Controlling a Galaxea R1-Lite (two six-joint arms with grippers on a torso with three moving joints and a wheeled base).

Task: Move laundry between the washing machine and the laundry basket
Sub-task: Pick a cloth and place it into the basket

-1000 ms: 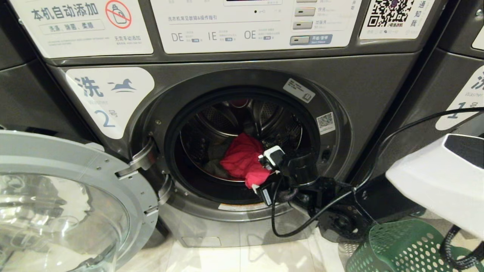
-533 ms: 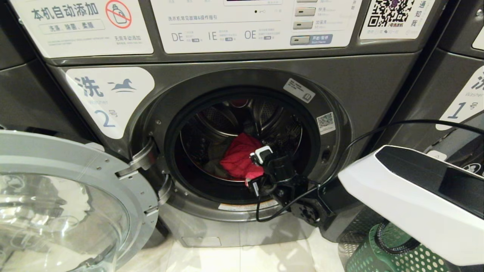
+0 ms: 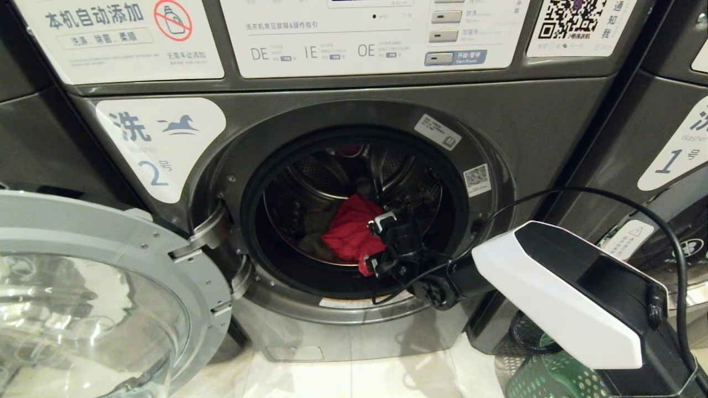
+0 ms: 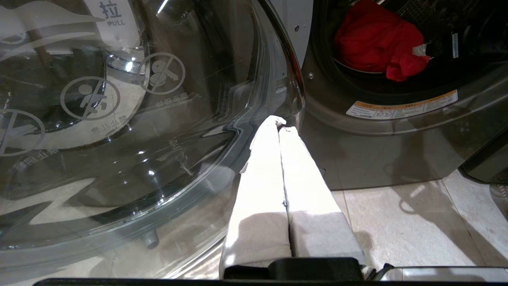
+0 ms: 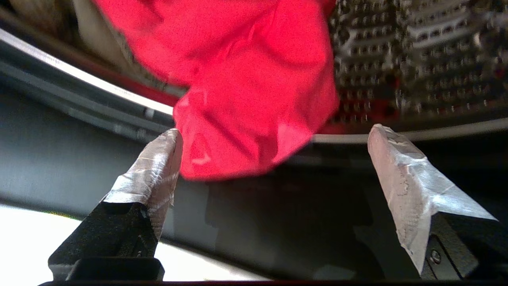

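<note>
Between the spread right claw (image 5: pixel 274 135) fingers hangs the red garment (image 5: pixel 246 79).

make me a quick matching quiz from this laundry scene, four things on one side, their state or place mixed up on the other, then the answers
1. right gripper
2. left gripper
3. red garment
4. washer door

A. swung open on the left
B. shut, low beside the door glass
C. open at the drum mouth
D. lying in the drum, hanging over its lip

Pairs: 1-C, 2-B, 3-D, 4-A
</note>
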